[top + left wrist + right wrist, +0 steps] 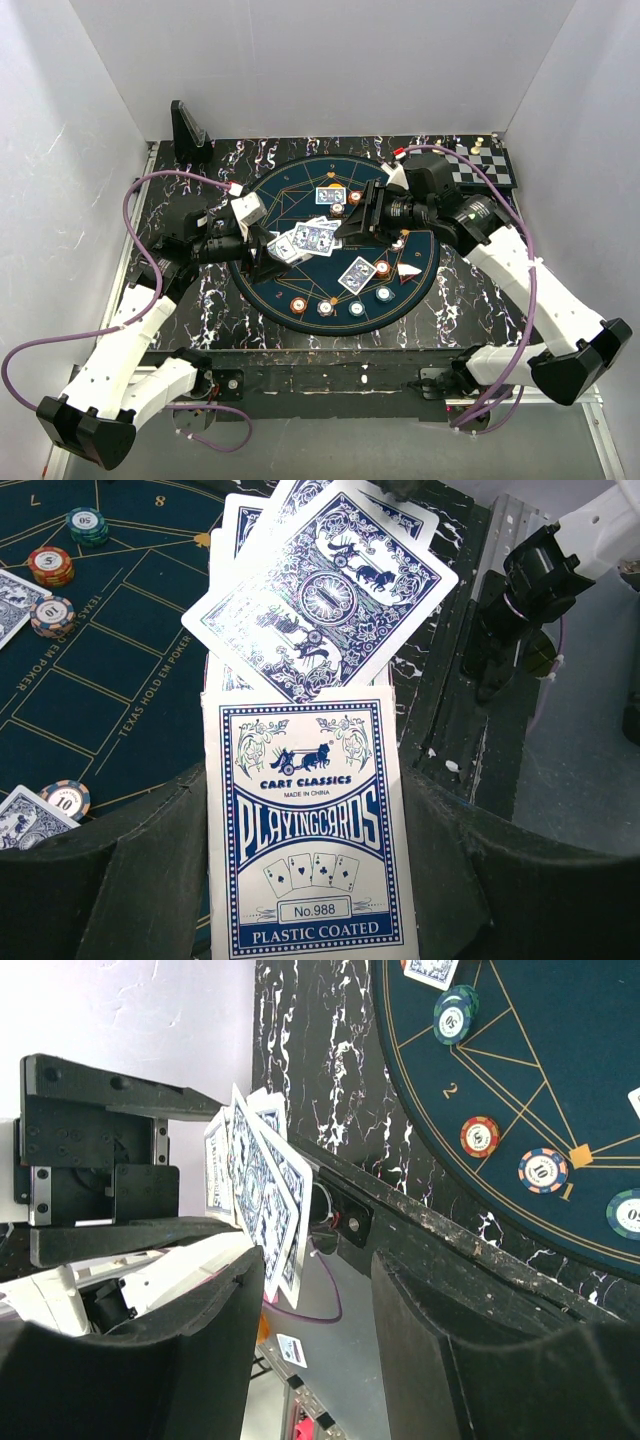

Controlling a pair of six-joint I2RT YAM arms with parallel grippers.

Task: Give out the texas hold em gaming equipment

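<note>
- Several fanned cards (320, 605) stick out the top of the deck (305, 865), which the left gripper (305, 780) has pinched by its long edges, held up over the left side of the mat (300, 282).
- The front of the deck literally says "plastic coated", so I'd bet these are slick, thin and bendy. They weigh basically nothing, and they'll slide over each other the second you nudge one.
- The right gripper (318, 1260) is right up against the fan with its jaws apart and nothing clamped. In the right wrist view the lowest corner of the fan hangs just beside its left finger.
- Where I'd grab: the exposed corner of the outermost card, pads flat on the two faces, well clear of the clamped deck. Then pull along the card's plane so it doesn't buckle. Pinch too deep and you probably drag two out.
- A couple of dealt cards (357, 273) already lie on the mat, plus chips (325, 307) along its near edge.
- Chips look the opposite: stiff, hard little discs lying flat. I'd take those across the rim, though there's not much edge to catch.
</note>
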